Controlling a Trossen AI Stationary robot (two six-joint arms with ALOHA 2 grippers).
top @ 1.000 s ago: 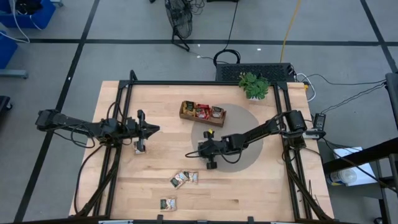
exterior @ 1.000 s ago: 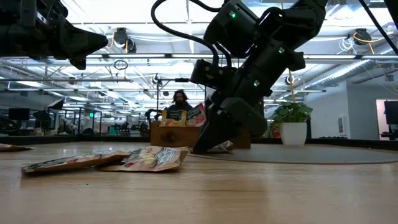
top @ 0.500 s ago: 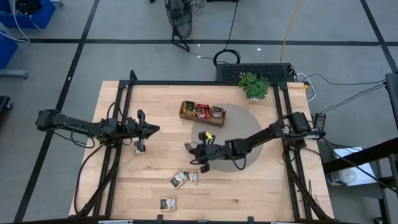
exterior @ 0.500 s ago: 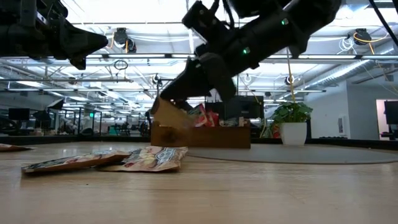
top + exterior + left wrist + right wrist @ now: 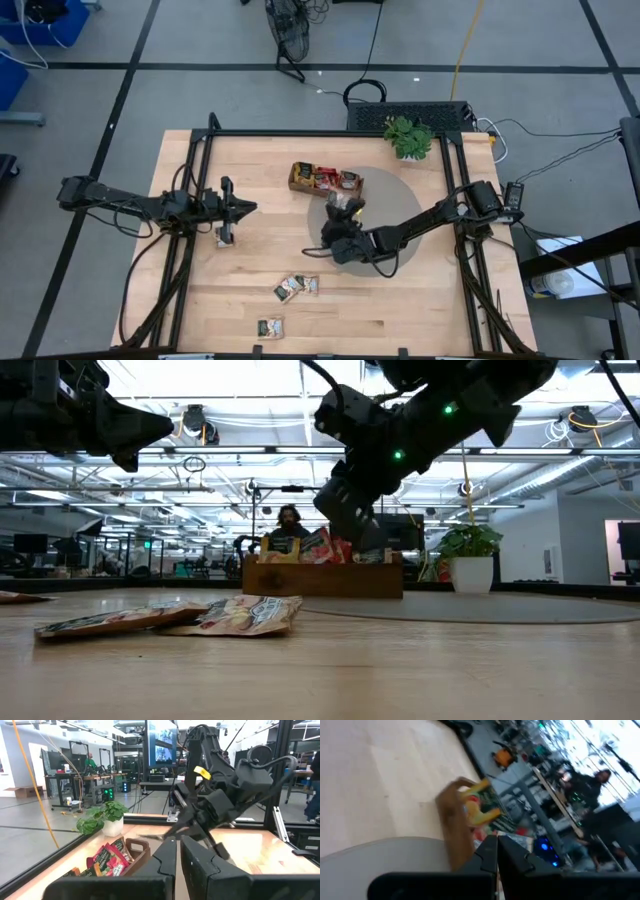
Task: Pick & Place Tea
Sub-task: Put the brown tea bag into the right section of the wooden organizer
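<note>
Tea sachets (image 5: 296,287) lie loose on the counter (image 5: 250,270): a pair just beside each other and one more nearer the counter's edge, all well apart from the right end effector (image 5: 343,212), which hangs just short of the wooden compartment tray (image 5: 325,180) already holding several sachets. Its fingers look closed; whether a sachet sits between them cannot be told. Best practice here: centre over an open compartment, lower, then release. The left end effector (image 5: 246,208), fingers together, waits off to the side.
</note>
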